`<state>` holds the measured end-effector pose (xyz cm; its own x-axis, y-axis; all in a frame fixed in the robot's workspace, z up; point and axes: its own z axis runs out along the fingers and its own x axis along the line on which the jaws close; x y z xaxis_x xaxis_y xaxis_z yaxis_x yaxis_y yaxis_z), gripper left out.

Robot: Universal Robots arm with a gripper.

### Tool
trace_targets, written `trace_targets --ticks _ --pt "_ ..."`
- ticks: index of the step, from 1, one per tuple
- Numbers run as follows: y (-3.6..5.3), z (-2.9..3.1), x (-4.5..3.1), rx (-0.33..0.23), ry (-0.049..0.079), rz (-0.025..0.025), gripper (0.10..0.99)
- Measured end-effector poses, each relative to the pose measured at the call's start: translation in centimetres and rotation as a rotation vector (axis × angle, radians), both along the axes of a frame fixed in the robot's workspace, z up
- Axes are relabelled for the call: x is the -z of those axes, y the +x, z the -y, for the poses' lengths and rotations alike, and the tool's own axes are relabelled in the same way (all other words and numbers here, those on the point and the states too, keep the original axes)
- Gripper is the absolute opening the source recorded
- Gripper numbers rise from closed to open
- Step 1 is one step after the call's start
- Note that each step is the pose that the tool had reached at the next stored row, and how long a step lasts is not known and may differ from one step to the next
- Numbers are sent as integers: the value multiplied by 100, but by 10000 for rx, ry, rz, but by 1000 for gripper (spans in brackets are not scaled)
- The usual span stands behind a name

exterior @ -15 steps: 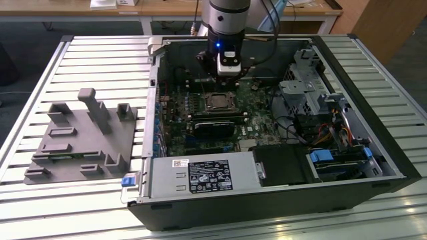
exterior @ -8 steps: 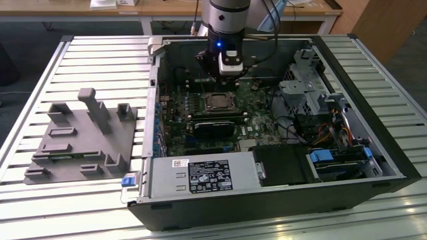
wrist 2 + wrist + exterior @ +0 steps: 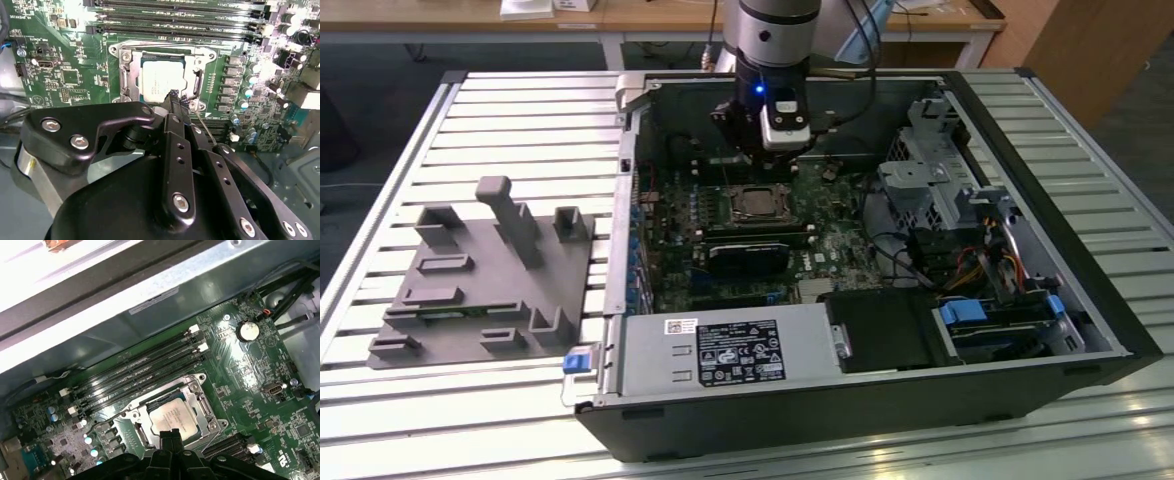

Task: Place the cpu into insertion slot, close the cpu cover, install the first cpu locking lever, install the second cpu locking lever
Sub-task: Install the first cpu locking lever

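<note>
Right at the wrist cameras, claw (image 3: 174, 96) tips pressed together at the edge of the cpu (image 3: 160, 75) seated in insertion slot (image 3: 150, 48), cpu cover (image 3: 131, 82) flat around it. Farther off, power supply (image 3: 647, 352) with white label (image 3: 740, 352), print illegible.

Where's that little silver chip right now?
In both wrist views the chip sits in the square socket on the green board, beside the long black memory slots, just beyond the gripper.
</note>
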<state>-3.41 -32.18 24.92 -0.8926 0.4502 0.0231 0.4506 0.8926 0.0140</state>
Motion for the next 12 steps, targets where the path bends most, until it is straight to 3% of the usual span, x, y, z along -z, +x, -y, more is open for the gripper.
trace_targets --ticks 12 --pt "0 0 0 -570 0 0 106"
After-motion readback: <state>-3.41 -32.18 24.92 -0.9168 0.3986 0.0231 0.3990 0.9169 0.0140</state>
